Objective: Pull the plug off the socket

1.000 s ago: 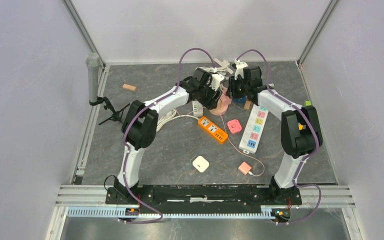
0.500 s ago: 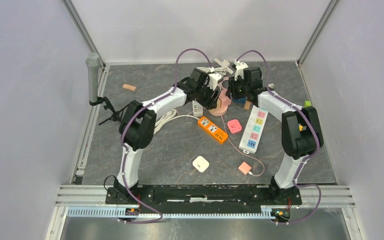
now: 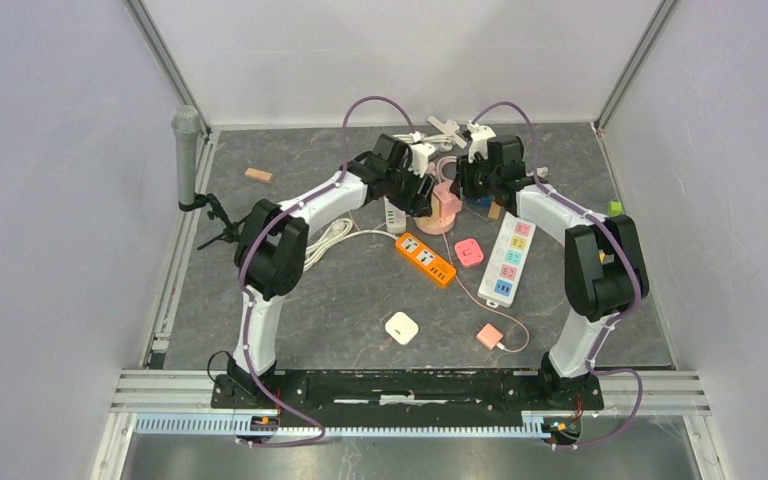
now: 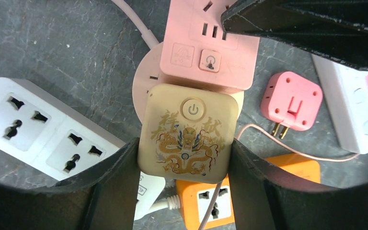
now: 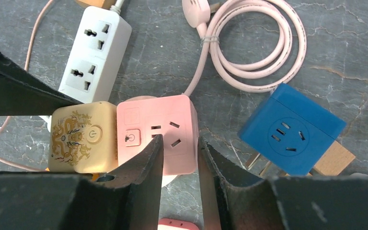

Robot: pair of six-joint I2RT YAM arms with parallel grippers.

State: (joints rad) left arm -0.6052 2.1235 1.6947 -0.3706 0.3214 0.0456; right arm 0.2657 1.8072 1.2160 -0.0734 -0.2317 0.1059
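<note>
A cream plug (image 4: 188,134) printed with a gold dragon sits side by side against the pink socket cube (image 4: 206,52), the two faces touching. My left gripper (image 4: 184,149) is shut on the plug, one black finger pressed on each of its sides. In the right wrist view the plug (image 5: 79,136) lies left of the pink socket (image 5: 172,129). My right gripper (image 5: 179,141) rests over the socket's top, its jaws a narrow gap apart with nothing between them. From above, both grippers meet at the socket (image 3: 447,197) at the back of the table.
Left of the plug lies a white power strip (image 4: 43,129), below it an orange one (image 4: 206,201). A pink adapter (image 4: 292,100), a blue adapter (image 5: 292,129) and a coiled pink cord (image 5: 254,48) lie close by. A long pastel strip (image 3: 513,255) and a microphone (image 3: 188,160) flank the arms.
My left arm's wrist has drifted slightly left, and more of the pink socket shows from above. The right arm has stayed put.
</note>
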